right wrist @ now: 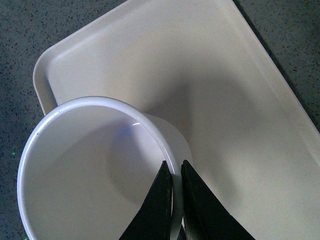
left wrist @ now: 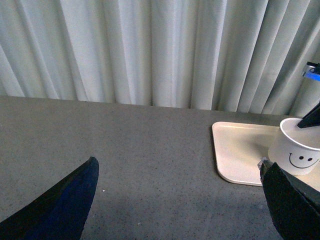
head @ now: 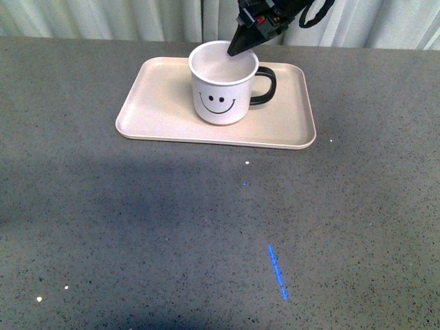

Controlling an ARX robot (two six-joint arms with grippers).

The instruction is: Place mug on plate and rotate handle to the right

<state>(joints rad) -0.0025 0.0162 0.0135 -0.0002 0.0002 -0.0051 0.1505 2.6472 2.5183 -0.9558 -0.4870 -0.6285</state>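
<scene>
Clamped by the right jaws, one inside and one outside: rim of the mug [head: 221, 103], upright on the plate [head: 155, 103], handle [head: 267, 86] pointing right, smiley facing front. Spread wide at the left jaws, above the desk [left wrist: 150, 150] beside the plate.

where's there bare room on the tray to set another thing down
Widest free patch: left half of the plate, between the mug and the left rim. A narrower strip lies between the handle and the right rim. Crowded at the mug's far rim, where the right claw pinches it. The table in front is bare.
</scene>
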